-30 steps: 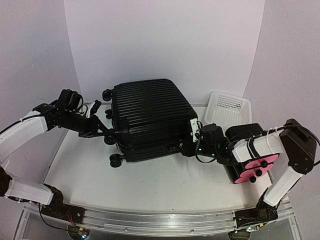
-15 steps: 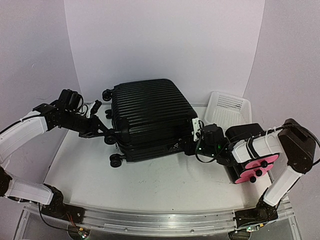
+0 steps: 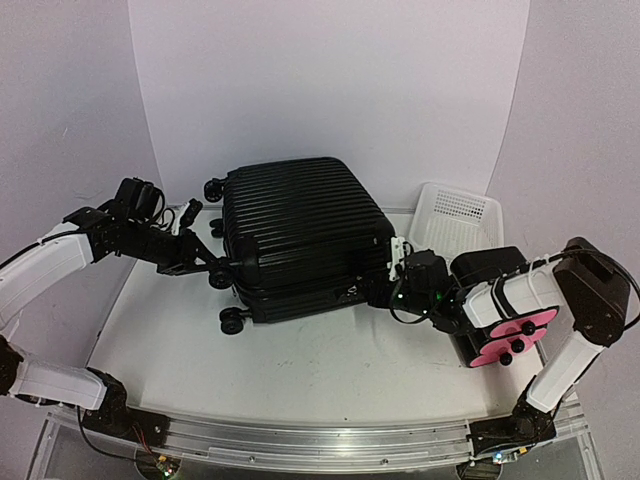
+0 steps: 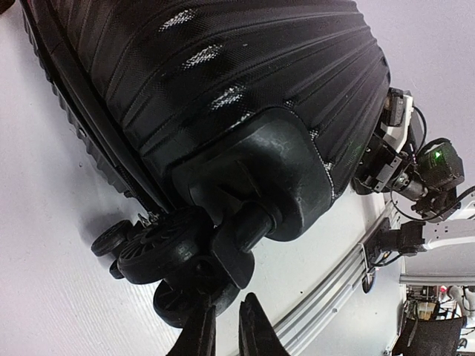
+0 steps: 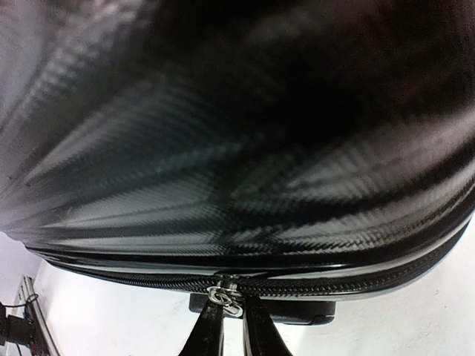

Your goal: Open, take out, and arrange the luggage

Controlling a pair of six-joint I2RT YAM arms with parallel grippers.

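The luggage is a large black ribbed suitcase lying flat and closed in the middle of the table; it also fills the left wrist view and the right wrist view. My left gripper is at its left end, its jaws nearly together with nothing between them, and one finger is against a front wheel. My right gripper is at the suitcase's front right corner, part open at the silver zipper pull of the closed zipper.
A white mesh basket stands at the back right. A black box with pink drawer fronts sits under my right forearm, right of the suitcase. An aluminium rail runs along the near table edge. White walls enclose the back and sides.
My right gripper has shifted slightly to the right along the suitcase's front corner. The left arm and the suitcase have not visibly moved.
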